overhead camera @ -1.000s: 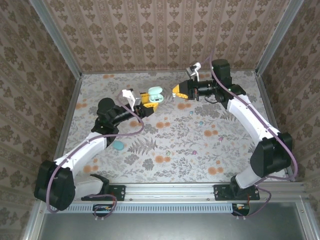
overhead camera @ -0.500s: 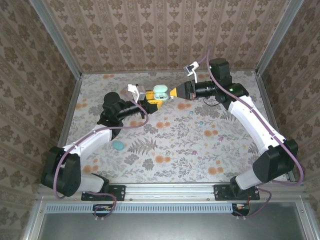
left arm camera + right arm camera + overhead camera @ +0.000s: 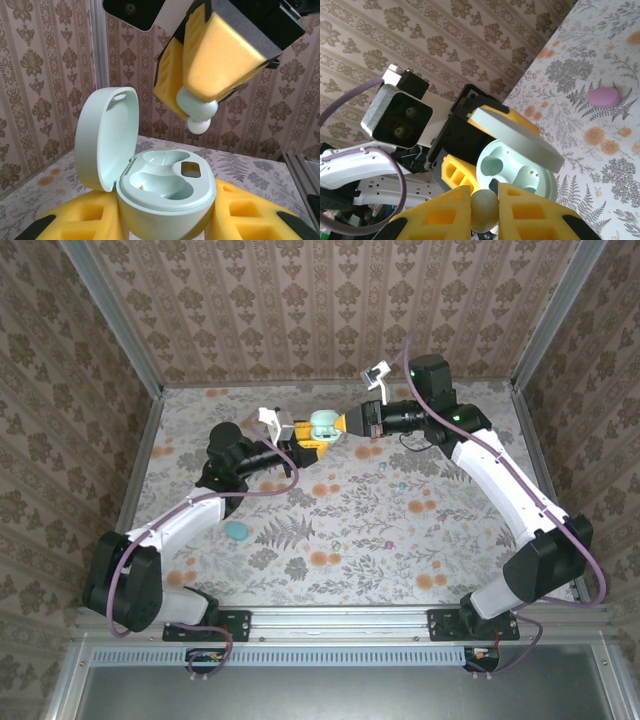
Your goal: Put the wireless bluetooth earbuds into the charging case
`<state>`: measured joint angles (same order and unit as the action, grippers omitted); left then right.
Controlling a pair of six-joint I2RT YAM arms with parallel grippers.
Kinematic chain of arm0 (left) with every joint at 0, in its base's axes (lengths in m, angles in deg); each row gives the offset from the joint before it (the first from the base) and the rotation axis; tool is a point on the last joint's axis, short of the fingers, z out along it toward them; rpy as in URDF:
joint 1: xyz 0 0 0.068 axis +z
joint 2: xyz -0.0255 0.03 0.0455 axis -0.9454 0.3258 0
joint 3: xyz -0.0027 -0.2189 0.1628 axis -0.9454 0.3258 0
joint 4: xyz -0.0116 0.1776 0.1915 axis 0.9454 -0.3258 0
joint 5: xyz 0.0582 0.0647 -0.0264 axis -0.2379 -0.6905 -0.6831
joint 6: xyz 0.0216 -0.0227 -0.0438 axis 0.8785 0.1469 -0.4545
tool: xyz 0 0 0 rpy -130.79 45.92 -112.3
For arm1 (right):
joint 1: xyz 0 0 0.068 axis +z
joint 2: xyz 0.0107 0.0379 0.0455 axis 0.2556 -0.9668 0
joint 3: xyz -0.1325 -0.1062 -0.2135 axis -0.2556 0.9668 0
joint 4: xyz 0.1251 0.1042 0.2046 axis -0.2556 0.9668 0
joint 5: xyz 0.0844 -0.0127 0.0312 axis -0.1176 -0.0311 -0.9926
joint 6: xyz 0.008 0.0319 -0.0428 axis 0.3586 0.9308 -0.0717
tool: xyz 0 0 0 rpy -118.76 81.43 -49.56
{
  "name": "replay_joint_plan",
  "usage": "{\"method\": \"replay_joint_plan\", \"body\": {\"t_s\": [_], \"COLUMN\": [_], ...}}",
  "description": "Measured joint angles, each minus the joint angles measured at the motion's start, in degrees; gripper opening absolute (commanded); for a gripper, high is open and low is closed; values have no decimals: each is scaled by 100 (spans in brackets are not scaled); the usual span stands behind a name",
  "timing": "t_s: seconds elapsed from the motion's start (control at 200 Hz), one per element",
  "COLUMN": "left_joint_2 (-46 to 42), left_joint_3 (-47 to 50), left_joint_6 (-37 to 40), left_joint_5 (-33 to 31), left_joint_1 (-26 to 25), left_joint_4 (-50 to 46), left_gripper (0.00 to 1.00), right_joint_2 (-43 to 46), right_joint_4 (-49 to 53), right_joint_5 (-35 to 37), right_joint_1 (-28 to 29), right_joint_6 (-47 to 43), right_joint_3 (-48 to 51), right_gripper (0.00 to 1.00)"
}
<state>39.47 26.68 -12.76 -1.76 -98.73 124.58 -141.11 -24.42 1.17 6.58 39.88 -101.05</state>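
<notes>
Nearest, one small blue oval thing lies on the desk, too small to make out. Farther back, the left jaws grip the one charging case, lid up, two cups empty, its bottom cut off. Just above it the right jaws pinch one earbud tight, mostly hidden between the pads

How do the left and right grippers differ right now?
Load: left gripper clamps the open mint-green plastic charging case; right gripper pinches a small mint-green earbud. Spread: left gripper's jaws stand partly open around the case; right gripper's are nearly shut. Pose: left gripper holds the case from the side; right gripper hangs above it, earbud not yet in a well. Both are yellow-padded.
</notes>
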Motion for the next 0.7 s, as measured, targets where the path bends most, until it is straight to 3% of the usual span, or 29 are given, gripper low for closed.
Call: {"method": "replay_joint_plan", "body": {"t_s": [0.7], "left_joint_2": [33], "left_joint_3": [-129], "left_joint_6": [0], "left_joint_5": [-2], "left_joint_1": [-79], "left_joint_4": [-52], "left_gripper": [34], "right_joint_2": [-103], "right_joint_4": [44], "right_joint_5": [227], "right_joint_1": [72], "right_joint_6": [-22], "right_joint_3": [-22], "right_gripper": [17]}}
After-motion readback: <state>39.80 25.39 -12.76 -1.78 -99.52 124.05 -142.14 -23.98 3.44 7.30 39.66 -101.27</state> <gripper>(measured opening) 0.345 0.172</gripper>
